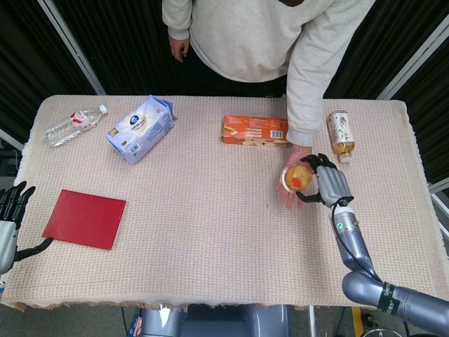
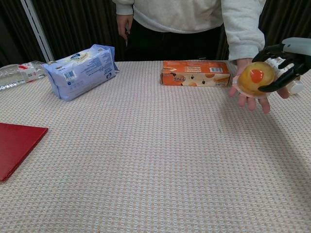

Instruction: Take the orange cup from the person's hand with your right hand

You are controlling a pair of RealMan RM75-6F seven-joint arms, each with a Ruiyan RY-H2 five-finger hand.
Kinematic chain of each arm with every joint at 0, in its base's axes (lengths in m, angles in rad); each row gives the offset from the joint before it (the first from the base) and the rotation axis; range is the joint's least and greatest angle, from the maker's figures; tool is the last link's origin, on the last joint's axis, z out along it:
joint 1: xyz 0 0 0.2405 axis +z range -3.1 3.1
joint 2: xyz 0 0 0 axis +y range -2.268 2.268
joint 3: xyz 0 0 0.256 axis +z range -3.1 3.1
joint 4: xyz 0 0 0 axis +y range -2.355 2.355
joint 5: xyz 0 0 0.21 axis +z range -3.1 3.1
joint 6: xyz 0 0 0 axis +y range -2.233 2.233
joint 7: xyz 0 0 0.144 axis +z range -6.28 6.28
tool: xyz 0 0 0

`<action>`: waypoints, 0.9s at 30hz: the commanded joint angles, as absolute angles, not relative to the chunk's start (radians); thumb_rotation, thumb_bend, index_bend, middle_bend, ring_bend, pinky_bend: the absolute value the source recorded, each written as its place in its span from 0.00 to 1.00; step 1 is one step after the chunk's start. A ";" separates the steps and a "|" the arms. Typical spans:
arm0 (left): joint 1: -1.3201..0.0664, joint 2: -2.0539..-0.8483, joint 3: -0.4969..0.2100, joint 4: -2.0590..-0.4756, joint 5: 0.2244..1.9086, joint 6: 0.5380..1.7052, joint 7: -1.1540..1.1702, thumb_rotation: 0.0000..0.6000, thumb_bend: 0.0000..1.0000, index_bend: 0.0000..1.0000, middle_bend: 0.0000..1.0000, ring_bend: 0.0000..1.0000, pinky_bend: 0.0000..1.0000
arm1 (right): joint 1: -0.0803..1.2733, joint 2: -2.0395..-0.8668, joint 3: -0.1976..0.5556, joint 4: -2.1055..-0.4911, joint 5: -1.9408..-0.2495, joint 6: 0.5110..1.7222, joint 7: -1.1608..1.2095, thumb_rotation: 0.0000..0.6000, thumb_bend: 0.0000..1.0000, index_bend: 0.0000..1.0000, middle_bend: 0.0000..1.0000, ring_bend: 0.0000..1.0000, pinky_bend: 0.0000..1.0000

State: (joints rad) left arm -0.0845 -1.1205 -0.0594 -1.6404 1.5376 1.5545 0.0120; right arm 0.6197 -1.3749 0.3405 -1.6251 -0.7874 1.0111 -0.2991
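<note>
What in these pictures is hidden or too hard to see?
- Right hand: neither view shows whether its fingers press the orange cup.
- Left hand: cut by the head view's left edge, absent from the chest view.
- Tea bottle: largely behind the right hand in the chest view.
- Person's face: above both frames.
</note>
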 commanded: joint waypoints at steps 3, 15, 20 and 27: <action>-0.084 -1.121 -0.059 -1.642 1.538 1.554 0.013 1.00 0.09 0.01 0.00 0.00 0.00 | 0.625 -1.405 0.335 -1.607 -0.807 1.037 -0.285 1.00 0.22 0.43 0.35 0.27 0.39; -0.084 -1.120 -0.061 -1.642 1.537 1.555 0.004 1.00 0.09 0.01 0.00 0.00 0.00 | 0.607 -1.501 0.311 -1.537 -0.982 1.169 -0.208 1.00 0.30 0.71 0.64 0.55 0.66; -0.084 -1.121 -0.062 -1.641 1.535 1.556 0.003 1.00 0.09 0.01 0.00 0.00 0.00 | 0.582 -1.460 0.306 -1.578 -1.011 1.194 -0.194 1.00 0.30 0.71 0.64 0.55 0.66; -0.083 -1.123 -0.061 -1.640 1.541 1.562 0.011 1.00 0.09 0.01 0.00 0.00 0.00 | 0.464 -1.302 0.232 -1.699 -1.094 1.256 -0.147 1.00 0.30 0.71 0.64 0.55 0.66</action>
State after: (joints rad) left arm -0.0828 -1.1223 -0.0619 -1.6404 1.5398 1.5616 0.0105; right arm 0.5133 -1.3569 0.2700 -1.6544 -1.0571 1.2288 -0.1698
